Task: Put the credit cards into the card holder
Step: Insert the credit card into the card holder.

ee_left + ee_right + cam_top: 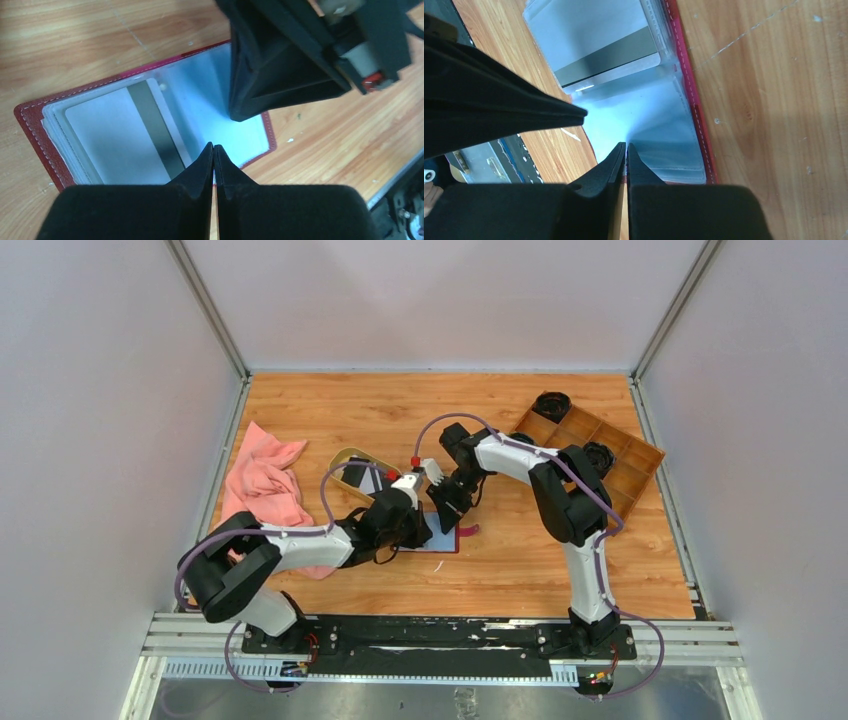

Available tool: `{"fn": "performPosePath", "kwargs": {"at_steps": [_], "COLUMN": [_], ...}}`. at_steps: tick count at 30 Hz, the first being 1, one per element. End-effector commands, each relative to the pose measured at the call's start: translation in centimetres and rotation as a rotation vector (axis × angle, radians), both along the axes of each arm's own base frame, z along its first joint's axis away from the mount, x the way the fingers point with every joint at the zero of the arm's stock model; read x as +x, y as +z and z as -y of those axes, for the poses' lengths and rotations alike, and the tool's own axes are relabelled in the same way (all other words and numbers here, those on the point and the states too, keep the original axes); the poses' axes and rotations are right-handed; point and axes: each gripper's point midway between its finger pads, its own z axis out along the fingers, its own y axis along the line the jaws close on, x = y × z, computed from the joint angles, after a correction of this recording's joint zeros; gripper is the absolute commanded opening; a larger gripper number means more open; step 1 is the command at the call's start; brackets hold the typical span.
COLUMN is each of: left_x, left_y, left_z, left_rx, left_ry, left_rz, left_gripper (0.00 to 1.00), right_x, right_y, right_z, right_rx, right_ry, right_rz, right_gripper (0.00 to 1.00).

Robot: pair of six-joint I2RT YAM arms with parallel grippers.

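Observation:
The dark red card holder lies open on the table between both arms, grey clear pockets up. A pale grey credit card with a dark stripe sits in the pocket of one half; it also shows in the right wrist view. My left gripper is shut, its tip over the holder's middle by the card's stripe. My right gripper is shut, its tip over the empty pocket of the other half. Nothing shows between either pair of jaws. In the top view the two grippers nearly touch above the holder.
An oval tan dish stands just behind the left gripper, with something dark in it. A pink cloth lies at the left. A brown wooden compartment tray stands at the back right. White walls close in three sides.

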Motion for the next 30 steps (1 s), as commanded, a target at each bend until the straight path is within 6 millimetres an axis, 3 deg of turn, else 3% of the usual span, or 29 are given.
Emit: {"fn": "performPosePath", "kwargs": {"at_steps": [1, 10, 15, 19, 24, 30], "left_x": [0.9, 1.5, 1.8, 1.7, 1.5, 1.1], "left_y": [-1.1, -2.7, -2.4, -1.5, 1.6, 7.9], "left_z": [-0.1, -2.2, -4.1, -3.9, -2.1, -1.7], "left_rx": [0.033, 0.106, 0.154, 0.136, 0.040, -0.100], "left_ry": [0.055, 0.145, 0.213, 0.202, 0.131, 0.102], "left_rz": [0.005, 0.016, 0.040, 0.052, 0.077, 0.174], "left_gripper": [0.03, 0.06, 0.06, 0.08, 0.15, 0.28], "right_x": [0.5, 0.7, 0.9, 0.9, 0.3, -0.7], "right_y": [-1.8, -2.3, -2.5, -2.4, -0.2, 4.3], "right_z": [1.4, 1.6, 1.9, 1.8, 0.6, -0.5], "right_rx": [-0.084, -0.109, -0.132, -0.128, -0.025, 0.150], "right_ry": [-0.013, -0.025, -0.030, -0.030, -0.001, 0.066], "right_rz": [-0.009, -0.006, 0.007, 0.003, -0.005, 0.002], "right_gripper": [0.07, 0.06, 0.06, 0.06, 0.09, 0.15]}}
